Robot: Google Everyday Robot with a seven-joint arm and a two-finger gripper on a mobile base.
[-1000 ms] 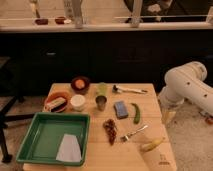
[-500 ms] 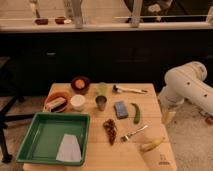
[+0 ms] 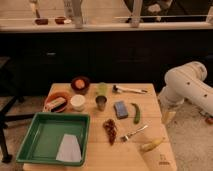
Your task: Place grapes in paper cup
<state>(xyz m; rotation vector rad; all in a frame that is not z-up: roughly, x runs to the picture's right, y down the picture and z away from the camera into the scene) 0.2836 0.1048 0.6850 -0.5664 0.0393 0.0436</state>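
Though in view at the arm's lower end, gripper (image 3: 168, 117): hanging just beside the table's (image 3: 95, 156) right edge, touching none of the items; released or clenched, cannot tell.
Arm (image 3: 187, 87): white and bulky, to the right of the table.
Grapes (image 3: 110, 131): dark red-purple bunch lying flat on the wood near the front middle, just right of the green tray (image 3: 30, 145), left of the fork (image 3: 133, 133).
Paper cup (image 3: 77, 102): white, upright, behind the tray, between the orange bowl (image 3: 56, 102) and the dark metal cup (image 3: 101, 103); apart from the grapes.
Pale green cup (image 3: 102, 89): upright, just behind the metal cup.
Blue sponge (image 3: 120, 109): beside the green vegetable (image 3: 136, 113), behind the fork.
Banana (image 3: 151, 145): front right corner, near the fork.
White cloth (image 3: 68, 148): inside the tray, front right part.
Red bowl (image 3: 80, 84): back left, behind the paper cup.
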